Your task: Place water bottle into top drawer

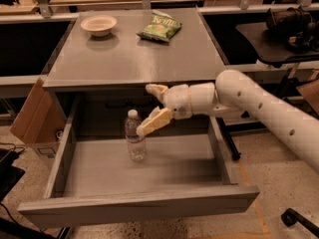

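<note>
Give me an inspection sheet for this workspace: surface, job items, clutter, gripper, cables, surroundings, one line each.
Surface: grey cabinet top, carrying only the clutter listed below.
Job's things: top drawer pulled open; water bottle upright on its floor, toward the back left.
Clutter: pale bowl and green snack bag at the back of the cabinet top.
Grippers: gripper open, over the drawer beside the bottle's top; lower finger at the bottle's shoulder, contact unclear.
Cables: thin dark cable on the floor, lower left.
Surroundings: cardboard box left of the cabinet; black side table on the right.
</note>
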`<state>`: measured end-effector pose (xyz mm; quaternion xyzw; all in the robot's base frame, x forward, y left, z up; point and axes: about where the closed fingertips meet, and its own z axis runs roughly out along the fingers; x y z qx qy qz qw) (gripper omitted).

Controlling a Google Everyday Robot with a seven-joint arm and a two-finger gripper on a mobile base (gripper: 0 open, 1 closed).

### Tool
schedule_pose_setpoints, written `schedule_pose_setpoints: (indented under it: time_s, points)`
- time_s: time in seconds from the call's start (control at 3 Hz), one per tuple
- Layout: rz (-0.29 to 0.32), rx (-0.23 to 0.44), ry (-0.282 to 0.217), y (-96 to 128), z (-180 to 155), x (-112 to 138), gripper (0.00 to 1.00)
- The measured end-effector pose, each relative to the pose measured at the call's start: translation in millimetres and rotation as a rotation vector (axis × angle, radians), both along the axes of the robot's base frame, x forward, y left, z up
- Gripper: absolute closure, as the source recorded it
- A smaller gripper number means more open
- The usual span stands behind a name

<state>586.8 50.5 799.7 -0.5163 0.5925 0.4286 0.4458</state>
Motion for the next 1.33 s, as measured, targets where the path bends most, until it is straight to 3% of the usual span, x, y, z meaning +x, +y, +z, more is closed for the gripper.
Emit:
schedule_pose_setpoints:
  time_s: [0.33, 0.67, 1.0, 1.33]
  points:
    - [0.036, -0.096, -0.009, -20, 78, 3, 0.00]
    - [0.064, -0.232, -0.049, -29, 153, 0, 0.00]
    - [0.000, -0.413, -0.180, -43, 229, 9, 0.00]
    - [-0.161, -0.615, -0.381, -68, 287, 30, 0.00]
